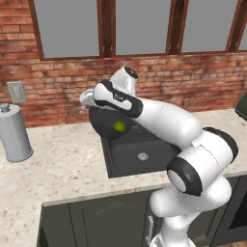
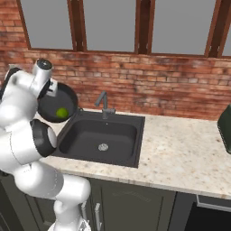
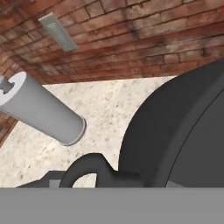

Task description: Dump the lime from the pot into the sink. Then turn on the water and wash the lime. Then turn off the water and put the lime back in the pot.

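Well, the pot is up off the counter, tipped steeply on its side so its open mouth faces out toward the near side, and it hangs over the far left corner of the sink. The lime sits inside it, low against the tilted wall, bright green against the dark metal; in the right base view the lime shows the same way, resting near the lower lip of the pot. The gripper is up at the pot's top left edge, and the hand's own camera looks along the pot's dark outer wall with its looped handle close at the bottom, so the hand seems to be carrying the pot by that handle, though I cannot tell from here how the jaws stand on it. The sink's basin lies just below, black, with its silver drain in the middle and the grey faucet at its far edge. Away to the left on the counter stands a tall grey canister, upright, well apart from the sink, with a wall outlet on the brick above it.
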You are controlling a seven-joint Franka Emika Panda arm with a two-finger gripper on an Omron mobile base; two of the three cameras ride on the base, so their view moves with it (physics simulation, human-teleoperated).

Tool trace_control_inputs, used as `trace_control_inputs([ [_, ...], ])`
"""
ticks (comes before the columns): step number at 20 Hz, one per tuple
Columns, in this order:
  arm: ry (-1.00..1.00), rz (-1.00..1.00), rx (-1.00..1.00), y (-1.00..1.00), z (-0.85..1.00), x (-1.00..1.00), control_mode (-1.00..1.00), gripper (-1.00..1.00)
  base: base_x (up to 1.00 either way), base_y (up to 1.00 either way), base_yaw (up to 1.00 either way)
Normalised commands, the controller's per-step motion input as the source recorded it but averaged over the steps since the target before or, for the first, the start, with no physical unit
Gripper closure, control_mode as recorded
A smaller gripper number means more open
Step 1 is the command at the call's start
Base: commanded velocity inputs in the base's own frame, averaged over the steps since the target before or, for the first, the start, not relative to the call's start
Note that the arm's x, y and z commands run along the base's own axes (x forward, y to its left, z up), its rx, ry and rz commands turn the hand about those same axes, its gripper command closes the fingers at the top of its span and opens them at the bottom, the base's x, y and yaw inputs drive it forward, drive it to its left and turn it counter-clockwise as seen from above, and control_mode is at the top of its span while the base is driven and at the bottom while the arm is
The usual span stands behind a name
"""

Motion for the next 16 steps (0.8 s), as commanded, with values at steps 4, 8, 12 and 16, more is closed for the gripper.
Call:
trace_control_inputs([
  [4,0.00,0.06,0.20,-0.21,0.12,0.45,-1.00,1.00,0.00,0.00,0.00],
  [8,0.00,0.06,0.17,-0.17,0.05,0.47,-1.00,1.00,0.00,0.00,0.00],
  [12,0.00,0.05,0.14,-0.15,0.03,0.39,-1.00,1.00,0.00,0.00,0.00],
  [16,0.00,0.05,0.12,-0.20,0.06,0.23,-1.00,1.00,0.00,0.00,0.00],
])
